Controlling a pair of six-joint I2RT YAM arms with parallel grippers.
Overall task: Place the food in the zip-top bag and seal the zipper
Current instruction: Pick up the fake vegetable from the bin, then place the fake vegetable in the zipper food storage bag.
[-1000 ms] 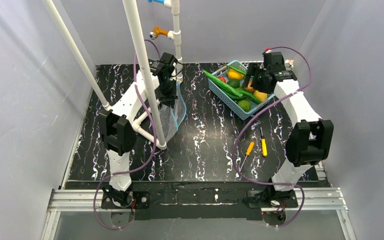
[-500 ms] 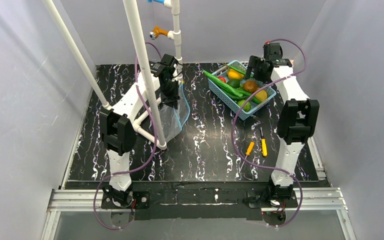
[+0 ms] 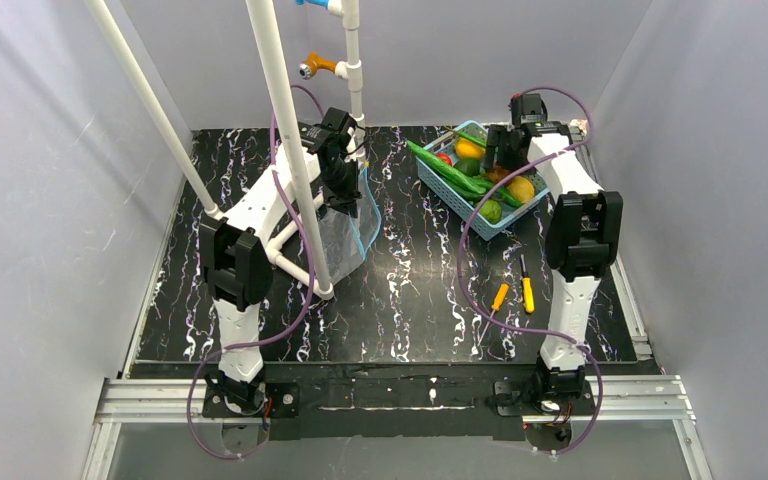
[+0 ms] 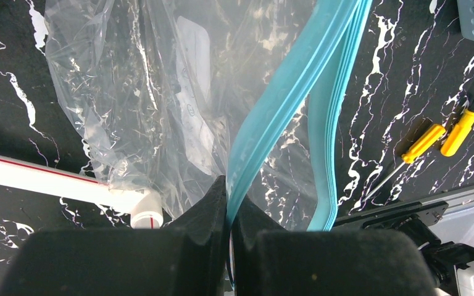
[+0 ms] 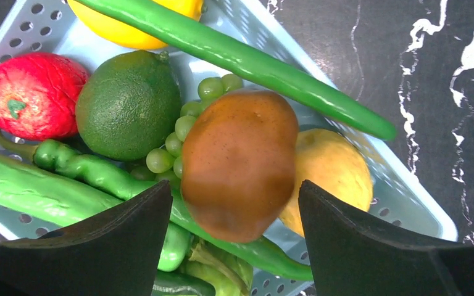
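Teal closure strip, the zipper (image 4: 284,98), is running from the left claw (image 4: 228,197) up and away across the left wrist view, doubling back in a loop on its right. That claw is pinching the strip, jaws closed tight on it. The clear bag (image 4: 129,92) is hanging crumpled from the strip over the black marbled table (image 3: 410,290) at its far left, beside a white pipe (image 4: 43,179). A pale printed patch on the bag is showing, too faint to read.

The right claw (image 5: 234,185) is hovering spread wide over the blue basket (image 5: 6,43) at the far right, one finger either side of the brown fruit (image 5: 241,160), whose long axis is lying along the fingers. A long green pod (image 5: 241,58) is slanting across the basket above it, with a yellow fruit (image 5: 333,166), a lime (image 5: 128,105) and a red piece (image 5: 31,95) lying around. Two screwdrivers (image 4: 460,123) are lying on the table, handles pointing opposite ways.
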